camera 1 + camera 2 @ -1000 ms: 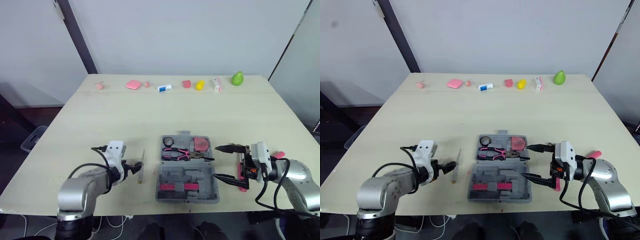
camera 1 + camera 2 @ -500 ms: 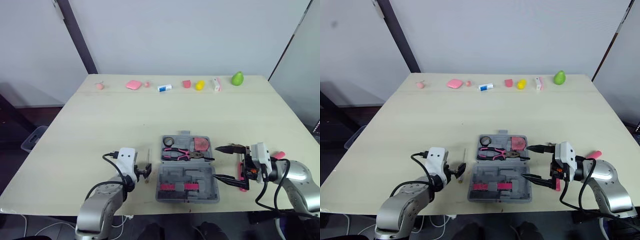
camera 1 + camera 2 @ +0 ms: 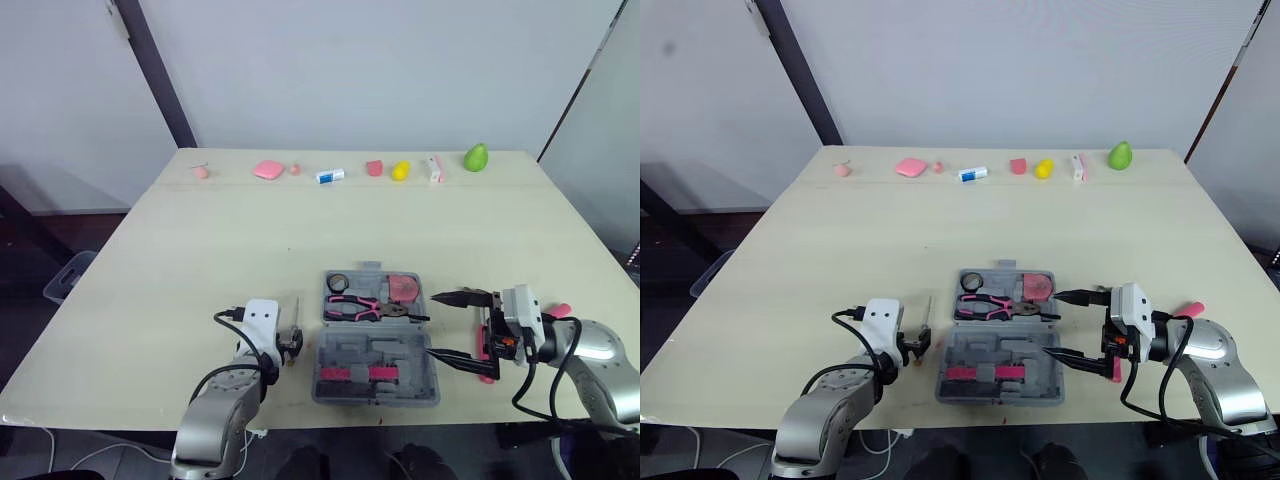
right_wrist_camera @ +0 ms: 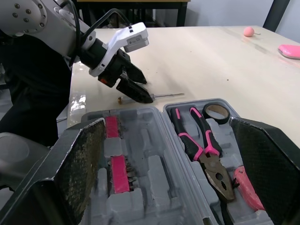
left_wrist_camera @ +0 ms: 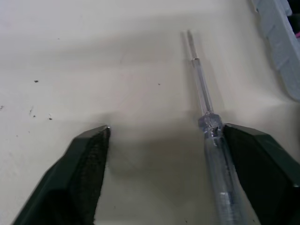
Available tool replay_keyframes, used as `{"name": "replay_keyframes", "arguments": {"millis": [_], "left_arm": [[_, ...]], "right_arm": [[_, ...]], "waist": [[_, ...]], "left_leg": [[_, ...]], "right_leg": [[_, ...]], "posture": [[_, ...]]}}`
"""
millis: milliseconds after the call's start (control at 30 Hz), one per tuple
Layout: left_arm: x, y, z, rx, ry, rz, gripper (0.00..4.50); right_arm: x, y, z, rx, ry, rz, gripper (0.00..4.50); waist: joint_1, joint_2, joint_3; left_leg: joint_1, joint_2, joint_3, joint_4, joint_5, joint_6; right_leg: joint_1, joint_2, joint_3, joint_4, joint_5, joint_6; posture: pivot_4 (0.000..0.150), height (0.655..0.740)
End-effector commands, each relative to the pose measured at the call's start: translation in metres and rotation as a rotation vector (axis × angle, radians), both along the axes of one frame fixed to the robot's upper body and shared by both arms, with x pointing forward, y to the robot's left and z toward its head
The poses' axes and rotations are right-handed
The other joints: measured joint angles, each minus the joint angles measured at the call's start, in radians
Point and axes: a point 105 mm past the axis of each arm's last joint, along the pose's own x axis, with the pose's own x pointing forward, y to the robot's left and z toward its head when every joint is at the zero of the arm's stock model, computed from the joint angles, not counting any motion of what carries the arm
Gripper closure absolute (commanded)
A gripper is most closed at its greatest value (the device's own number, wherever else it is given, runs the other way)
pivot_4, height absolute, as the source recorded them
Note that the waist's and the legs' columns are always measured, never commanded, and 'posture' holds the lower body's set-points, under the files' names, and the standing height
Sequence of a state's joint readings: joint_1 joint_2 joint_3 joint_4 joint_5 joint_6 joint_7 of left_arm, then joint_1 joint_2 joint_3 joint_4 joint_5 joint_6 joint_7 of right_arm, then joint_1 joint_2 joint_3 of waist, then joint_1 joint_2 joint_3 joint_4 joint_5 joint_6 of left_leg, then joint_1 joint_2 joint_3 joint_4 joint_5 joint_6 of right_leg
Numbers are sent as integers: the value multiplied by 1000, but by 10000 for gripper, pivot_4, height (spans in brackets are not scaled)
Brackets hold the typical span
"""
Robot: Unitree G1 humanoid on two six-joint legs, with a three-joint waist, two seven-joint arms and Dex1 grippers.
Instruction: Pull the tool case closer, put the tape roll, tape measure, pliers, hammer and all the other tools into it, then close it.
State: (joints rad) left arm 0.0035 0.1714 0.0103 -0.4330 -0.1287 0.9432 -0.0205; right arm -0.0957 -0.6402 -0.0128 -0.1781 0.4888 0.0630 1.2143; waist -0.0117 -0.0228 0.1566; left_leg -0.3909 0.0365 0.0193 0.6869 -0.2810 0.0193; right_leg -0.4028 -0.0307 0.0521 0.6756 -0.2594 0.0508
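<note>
Centre spread left end effector (image 5: 164, 136) on clear-handled screwdriver (image 5: 207, 123) beside open grey plastic tool case (image 3: 375, 372), then clamp handle; hold right end effector (image 3: 432, 323), fingers apart, clear.

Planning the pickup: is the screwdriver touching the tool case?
Apart. Left wrist view shows bare table between the screwdriver and the tool case edge.

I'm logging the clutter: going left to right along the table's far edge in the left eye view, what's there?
Small pink lump, flat pink piece, tiny pink bit, blue-and-white tube, pink block, yellow object, white-and-pink box, green pear-shaped object.
</note>
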Motion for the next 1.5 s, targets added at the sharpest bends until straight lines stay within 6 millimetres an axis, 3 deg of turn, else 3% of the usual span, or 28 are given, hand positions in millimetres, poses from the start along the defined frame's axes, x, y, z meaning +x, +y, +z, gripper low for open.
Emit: {"name": "replay_keyframes", "arguments": {"millis": [33,100,167,233,533,667,900,1133,1267,1500], "left_arm": [[0,0,0,4,-19,6,21864],[-1,2,-2,1,-22,10,29281],[-3,3,-2,6,-30,7,39515],[-2,3,-2,-1,-44,4,43854],[0,12,-3,11,-71,2,43827],[4,15,12,4,-130,-51,43827],[-3,26,43,63,-174,-305,43827],[-5,2,66,61,-190,-697,43827],[-8,-12,67,177,-152,-967,43827],[-2,-37,66,251,-51,-1235,43827]], "right_arm": [[-1,-1,12,3,-49,9,0],[-1,-1,12,2,-49,9,0],[-1,0,12,2,-49,10,0],[-1,1,11,3,-48,12,0],[0,2,10,7,-49,14,0],[0,1,10,13,-49,15,0],[3,-2,8,26,-46,12,0],[6,-1,9,50,-40,27,0],[8,-3,8,45,-43,27,0],[12,-7,7,31,-60,4,0]], "waist": [[1,0,0],[0,0,0],[0,0,0],[0,0,0],[0,0,0],[0,0,0],[-2,-1,0],[4,1,2],[1,2,2],[3,3,3]], "left_leg": [[0,0,0,0,0,0],[0,0,0,0,0,0],[0,0,0,0,0,0],[0,0,0,0,0,0],[0,0,0,-1,0,0],[0,1,0,-1,0,0],[-1,1,0,-2,0,0],[-4,2,-1,-3,0,0],[-5,2,0,-4,0,0],[-6,1,0,-5,0,0]], "right_leg": [[0,0,0,0,0,0],[0,0,0,-1,0,0],[0,0,0,-1,0,0],[0,0,0,-2,0,0],[0,0,0,-3,0,0],[0,0,0,-3,0,0],[0,1,-1,-5,0,0],[0,-2,-4,-9,0,0],[0,-2,-4,-12,0,0],[0,0,-6,-13,0,0]], "posture": [[1500,7400],[1500,7400],[1500,7400],[1500,7400],[1500,7400],[1500,7400],[1500,7400],[1500,7400],[1500,7400],[1500,7400]]}}
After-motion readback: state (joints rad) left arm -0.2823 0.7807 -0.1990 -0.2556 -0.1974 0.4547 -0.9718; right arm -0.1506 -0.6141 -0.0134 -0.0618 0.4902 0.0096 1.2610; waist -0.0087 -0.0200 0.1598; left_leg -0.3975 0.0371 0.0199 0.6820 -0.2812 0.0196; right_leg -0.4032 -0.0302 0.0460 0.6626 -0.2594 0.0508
